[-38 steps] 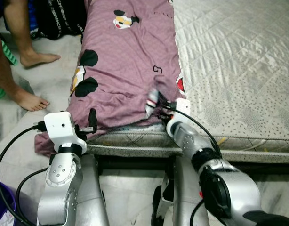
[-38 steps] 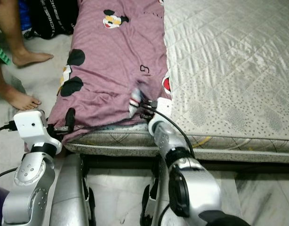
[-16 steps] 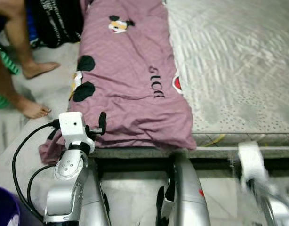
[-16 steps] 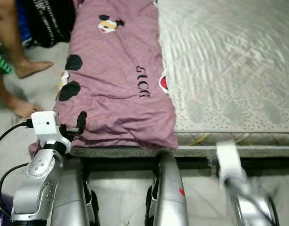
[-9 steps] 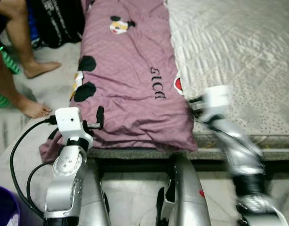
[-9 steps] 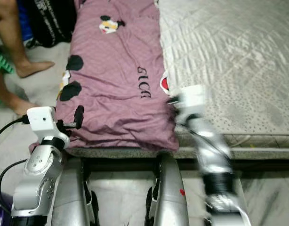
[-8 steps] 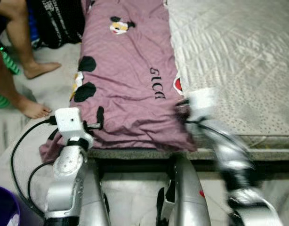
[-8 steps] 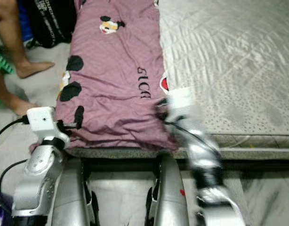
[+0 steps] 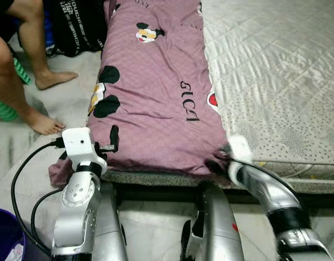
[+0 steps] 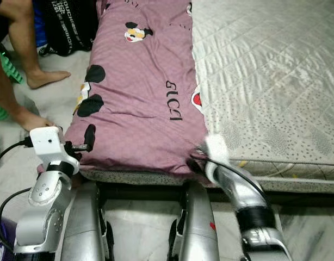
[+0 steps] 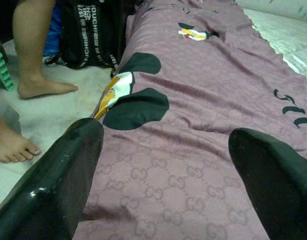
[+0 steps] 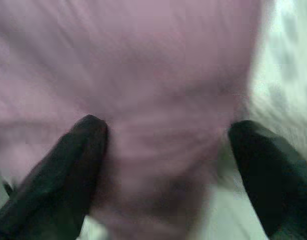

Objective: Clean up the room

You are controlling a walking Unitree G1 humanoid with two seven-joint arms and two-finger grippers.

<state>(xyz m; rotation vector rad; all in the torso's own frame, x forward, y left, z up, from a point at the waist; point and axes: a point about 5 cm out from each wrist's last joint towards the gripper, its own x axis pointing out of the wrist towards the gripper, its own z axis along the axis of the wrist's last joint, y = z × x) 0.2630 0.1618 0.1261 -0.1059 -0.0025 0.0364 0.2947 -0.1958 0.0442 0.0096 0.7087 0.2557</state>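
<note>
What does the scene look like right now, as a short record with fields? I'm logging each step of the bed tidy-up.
place: foot of a mattress lying on a dark bed frame
cloth: purple sheet with cartoon prints, spread along the mattress's left side
left gripper: jaws open, at the sheet's near left corner
right gripper: jaws open around the sheet's near right corner, blurred
person: bare legs on the floor to the left
other: black bag beside the legs; purple bucket by the robot's left side
</note>
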